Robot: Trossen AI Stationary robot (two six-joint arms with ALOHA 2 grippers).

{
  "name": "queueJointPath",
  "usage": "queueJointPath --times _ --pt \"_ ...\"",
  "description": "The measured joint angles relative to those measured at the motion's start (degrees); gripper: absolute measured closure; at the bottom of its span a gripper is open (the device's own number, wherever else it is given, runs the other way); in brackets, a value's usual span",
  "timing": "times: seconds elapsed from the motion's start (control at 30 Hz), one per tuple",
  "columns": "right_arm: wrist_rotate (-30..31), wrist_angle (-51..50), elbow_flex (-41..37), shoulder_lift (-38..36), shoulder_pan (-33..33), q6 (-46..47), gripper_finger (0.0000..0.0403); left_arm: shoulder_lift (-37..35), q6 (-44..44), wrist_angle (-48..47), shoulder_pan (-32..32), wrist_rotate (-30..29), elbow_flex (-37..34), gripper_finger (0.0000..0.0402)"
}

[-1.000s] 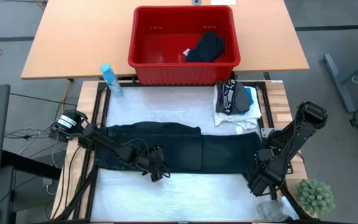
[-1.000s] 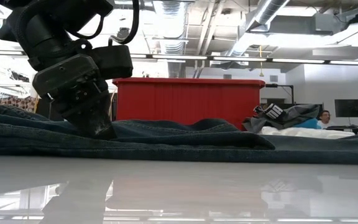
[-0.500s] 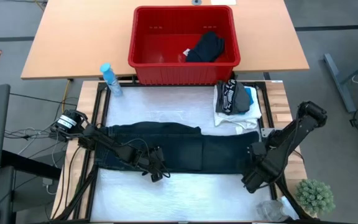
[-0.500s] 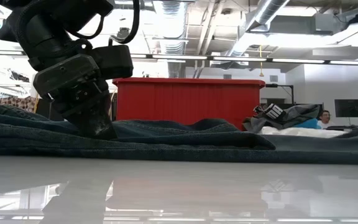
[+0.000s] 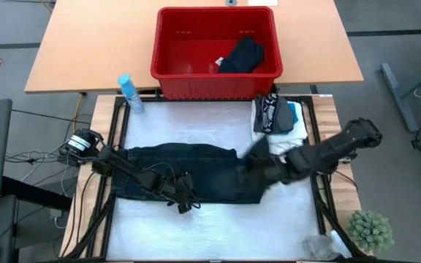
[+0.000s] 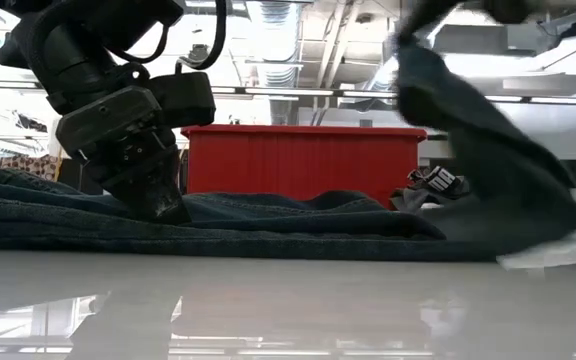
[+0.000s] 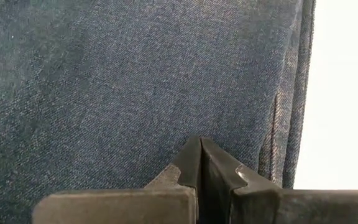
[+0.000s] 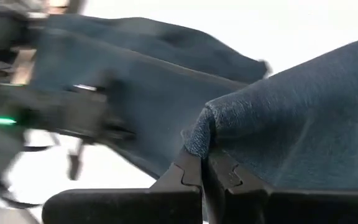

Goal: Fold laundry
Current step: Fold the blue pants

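I see right gripper (image 8: 202,163) clamped on lifted trousers (image 5: 196,175) hem | left gripper (image 7: 199,163) closed — pressing trousers onto counter (image 5: 196,226)

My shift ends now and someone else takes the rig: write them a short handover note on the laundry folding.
Left gripper: shut, pressing down on the dark jeans near their front edge.
Right gripper: shut on the jeans' right end, lifted and over the garment's middle.
Folded pile sits at the table's back right; one dark garment lies in the red basket.
Done: the pile.
Left: lay this fold down, finish the jeans, then fold the basket item.
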Motion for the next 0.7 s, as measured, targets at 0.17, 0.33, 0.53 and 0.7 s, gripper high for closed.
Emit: queueJointPath --times 0.17,0.33,0.53,0.7 --pt "-8.6 20.9 0.0 4.6 -7.1 -18.9 0.0384 0.0 -0.3 0.5 0.0 -0.9 -0.1 0.0401" --pt "-16.6 32.9 0.0 9.5 -10.4 -25.0 0.0384 0.2 -0.2 1.2 0.0 -1.0 -0.1 0.0401" --pt "-24.2 44.4 0.0 14.7 -12.1 -29.1 0.0384 0.2 -0.3 1.2 0.0 -0.9 -0.1 0.0401" --pt "-28.5 51.0 0.6 17.5 -13.6 -30.8 0.0384 0.2 0.1 1.3 0.0 -0.9 -0.1 0.0401"
